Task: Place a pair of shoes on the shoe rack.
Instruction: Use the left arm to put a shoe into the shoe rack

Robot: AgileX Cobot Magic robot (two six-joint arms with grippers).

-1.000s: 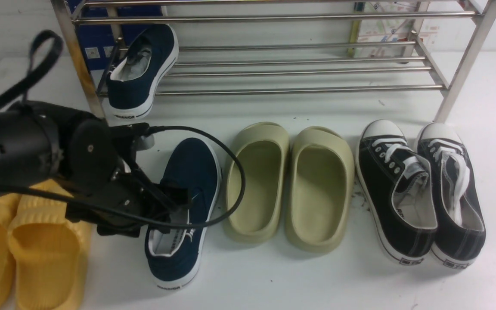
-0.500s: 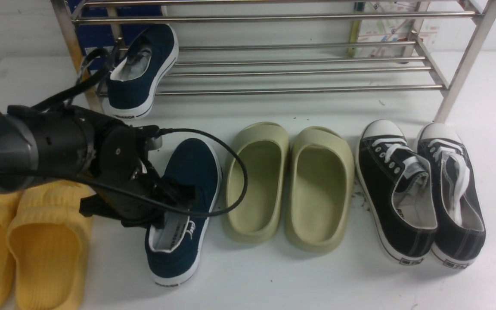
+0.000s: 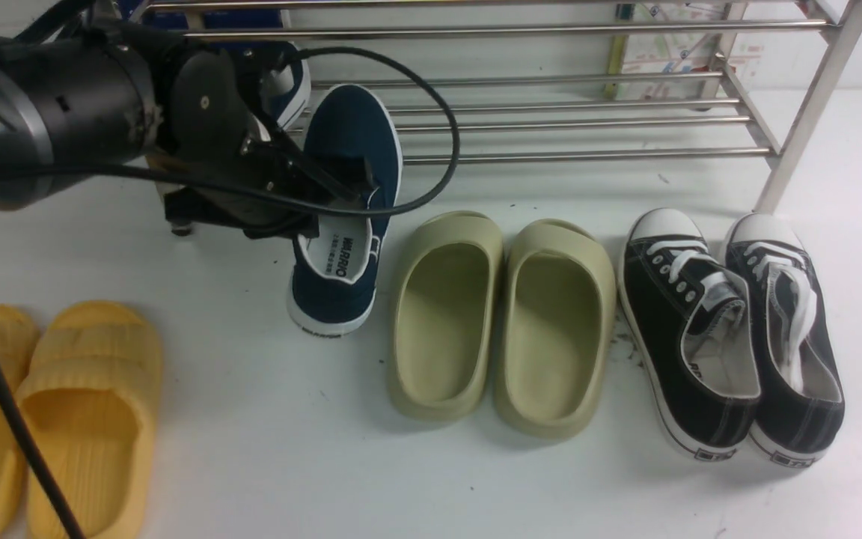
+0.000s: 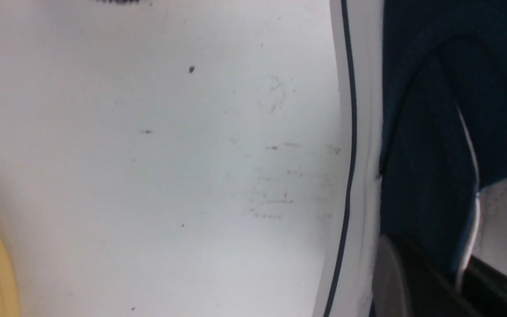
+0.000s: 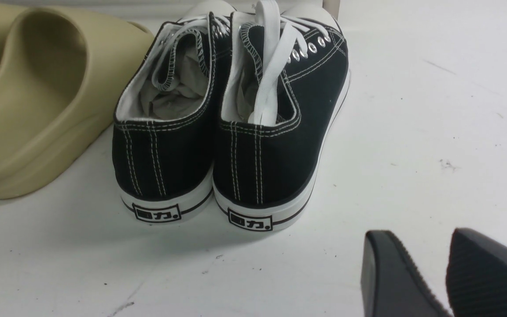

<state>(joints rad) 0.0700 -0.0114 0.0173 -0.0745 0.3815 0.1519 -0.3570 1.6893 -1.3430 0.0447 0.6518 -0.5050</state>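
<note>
My left gripper (image 3: 347,192) is shut on the side wall of one navy-blue slip-on shoe (image 3: 349,135) and holds it tilted, toe up in front of the shoe rack (image 3: 551,116), heel hanging low. In the left wrist view the shoe's navy canvas (image 4: 420,132) is pinched between the left gripper's (image 4: 460,281) dark fingers. The other navy shoe (image 3: 295,78) lies on the rack's lower bars at the left, mostly hidden behind my arm. My right gripper (image 5: 434,268) stands open above the white floor with nothing between its fingers. It is outside the front view.
A pair of olive foam slides (image 3: 502,322) lies in the middle. Black lace-up sneakers (image 3: 730,329) sit at the right, close ahead of the right gripper. Yellow slides (image 3: 49,419) lie at the near left. A blue box (image 3: 161,67) stands behind the rack.
My left gripper closed on the navy shoe on the floor, then lifted it up and away toward the rack. The yellow slides are uncovered now.
</note>
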